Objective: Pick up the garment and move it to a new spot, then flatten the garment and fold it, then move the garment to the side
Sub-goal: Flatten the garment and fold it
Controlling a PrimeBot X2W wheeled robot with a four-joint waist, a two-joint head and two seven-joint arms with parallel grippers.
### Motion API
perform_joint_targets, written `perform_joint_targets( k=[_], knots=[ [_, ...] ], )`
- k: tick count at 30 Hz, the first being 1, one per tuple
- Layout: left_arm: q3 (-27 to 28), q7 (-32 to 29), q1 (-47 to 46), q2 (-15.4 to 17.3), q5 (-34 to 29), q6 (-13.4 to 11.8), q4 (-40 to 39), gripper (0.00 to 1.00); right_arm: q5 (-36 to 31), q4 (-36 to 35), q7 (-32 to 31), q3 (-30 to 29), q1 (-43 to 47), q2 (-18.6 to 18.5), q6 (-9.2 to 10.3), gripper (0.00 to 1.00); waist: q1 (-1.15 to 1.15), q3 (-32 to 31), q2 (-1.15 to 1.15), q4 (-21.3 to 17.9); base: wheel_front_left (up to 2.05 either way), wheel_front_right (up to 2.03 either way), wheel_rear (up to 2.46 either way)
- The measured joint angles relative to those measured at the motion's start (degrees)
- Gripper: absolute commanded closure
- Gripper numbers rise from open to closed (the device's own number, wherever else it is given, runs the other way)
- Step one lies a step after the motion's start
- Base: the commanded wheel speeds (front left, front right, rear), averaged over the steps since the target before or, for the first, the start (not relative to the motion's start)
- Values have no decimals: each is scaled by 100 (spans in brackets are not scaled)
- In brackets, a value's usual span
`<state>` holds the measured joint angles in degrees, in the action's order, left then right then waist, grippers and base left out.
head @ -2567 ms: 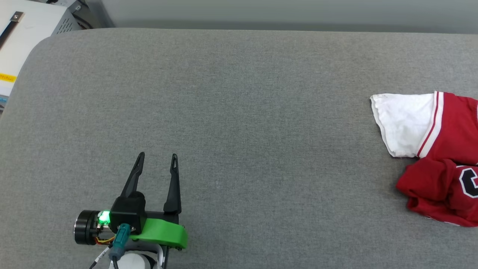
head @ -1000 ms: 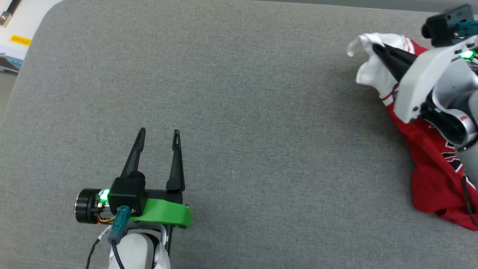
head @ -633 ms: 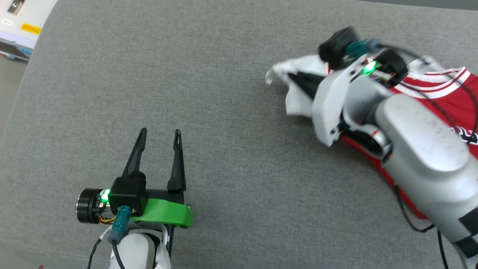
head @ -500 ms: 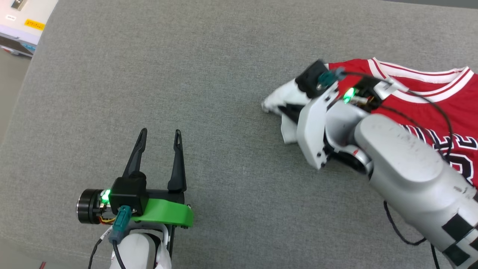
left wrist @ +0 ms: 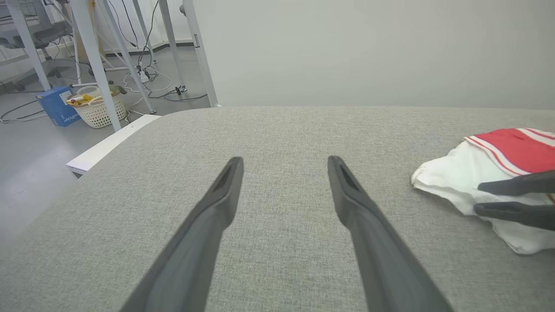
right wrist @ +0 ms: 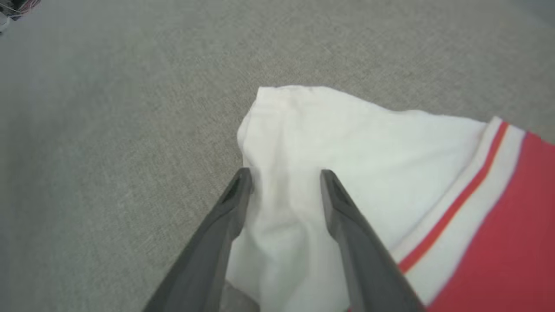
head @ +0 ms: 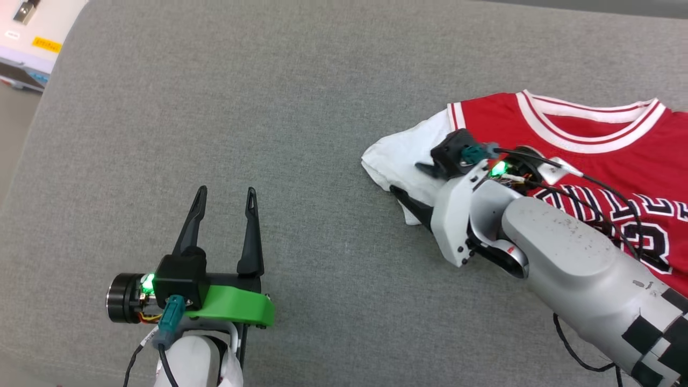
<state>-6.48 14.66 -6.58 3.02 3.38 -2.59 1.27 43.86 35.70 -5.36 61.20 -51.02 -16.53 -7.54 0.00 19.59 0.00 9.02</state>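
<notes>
Two changes stand out against half a second ago. The right gripper [head: 406, 177], then pinched on the white sleeve [head: 400, 156], now has its two dark fingers apart. The sleeve lies slack on the padding between and under them, as the right wrist view [right wrist: 286, 173] and the left wrist view [left wrist: 478, 198] both show. The red jersey-style T-shirt with white short sleeves [head: 591, 123] was a crumpled heap at the right edge a few seconds back. It now lies chest up on the grey fabric-covered padded surface [head: 269, 107], on the right side of the head view. Its red-and-white striped collar [head: 537, 118] points to the far side and its right part runs out of view. The head camera has shifted too, so part of that change in place is the view's own.

The left gripper [head: 226, 191] is as before: fingers spread wide with nothing between them, held up over bare padding at the lower left, well apart from the T-shirt [left wrist: 455, 177].

On the floor beyond the padding, the left wrist view shows a white lattice basket [left wrist: 99, 115] holding yellowish things too small to name. It sits just beside a blue box [left wrist: 55, 105].

Black, white-outlined letters cross the T-shirt's chest. The right arm hides some of them, and "ULL" can be made out above part of a large figure. A yellow label [head: 45, 44] on the white unit [head: 21, 32] at the upper left is too small to read.
</notes>
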Motion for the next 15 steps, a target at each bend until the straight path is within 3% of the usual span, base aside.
perform_joint_targets(
  k=[8,15],
  knots=[
    [205,0,-5,163,-143,234,-8,0,-419,-534,1426,-923,481,-387,0,0,0,-405,0,-244,0,0,0],
    [294,0,-522,536,-142,625,88,0,-1482,-1101,1917,-2672,1597,-543,0,0,0,-660,0,-613,0,0,0]
  ],
)
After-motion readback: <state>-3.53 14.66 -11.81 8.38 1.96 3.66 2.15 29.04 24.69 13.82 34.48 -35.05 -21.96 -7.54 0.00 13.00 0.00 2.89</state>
